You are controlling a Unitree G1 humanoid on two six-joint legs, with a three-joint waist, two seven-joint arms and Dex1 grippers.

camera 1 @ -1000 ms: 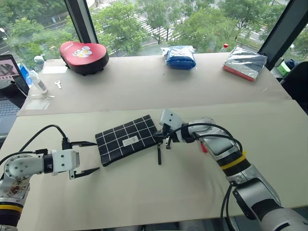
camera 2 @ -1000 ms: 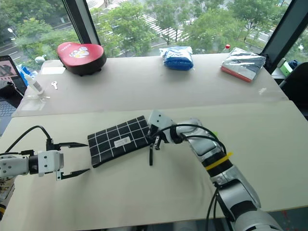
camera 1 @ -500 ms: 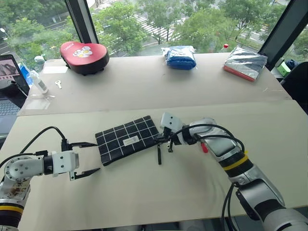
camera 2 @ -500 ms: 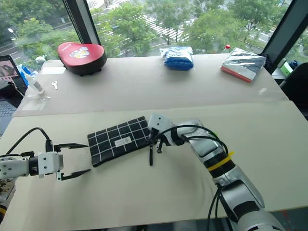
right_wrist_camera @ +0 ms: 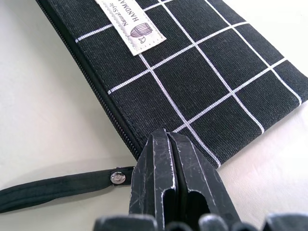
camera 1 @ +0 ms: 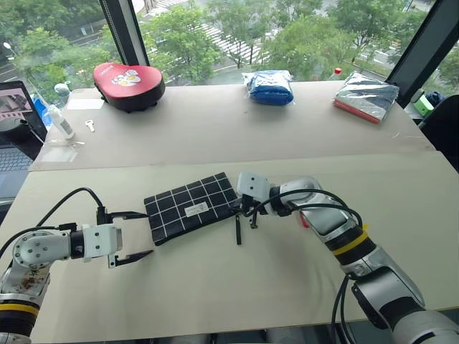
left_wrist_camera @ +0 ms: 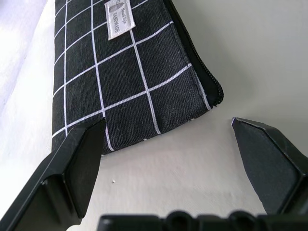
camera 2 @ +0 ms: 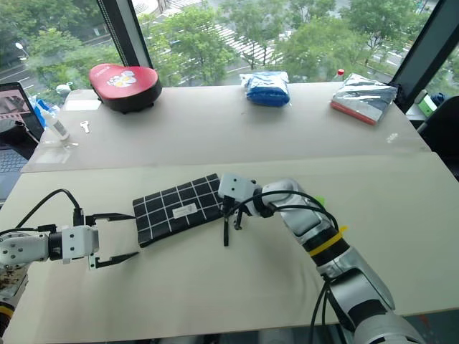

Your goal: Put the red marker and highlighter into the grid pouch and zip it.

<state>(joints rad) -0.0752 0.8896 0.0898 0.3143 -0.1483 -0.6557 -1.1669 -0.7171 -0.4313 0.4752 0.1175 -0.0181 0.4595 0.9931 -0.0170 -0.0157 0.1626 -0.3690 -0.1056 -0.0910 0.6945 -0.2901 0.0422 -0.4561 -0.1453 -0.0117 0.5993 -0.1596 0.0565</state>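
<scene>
The grid pouch (camera 1: 192, 207) lies flat at centre frame: soft, light fabric, likely to slide (best pinned at its corner). The left gripper (camera 1: 133, 235), spread wide, waits lower left; the right gripper (camera 1: 244, 208), pressed together, meets the zipper-end corner beside the pull strap (camera 1: 237, 231).

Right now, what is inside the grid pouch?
Cannot tell: the grid pouch lies flat on the table and its black fabric hides the inside. No pen shows at the zipper. A red tip peeks from behind the right arm, outside the pouch.
</scene>
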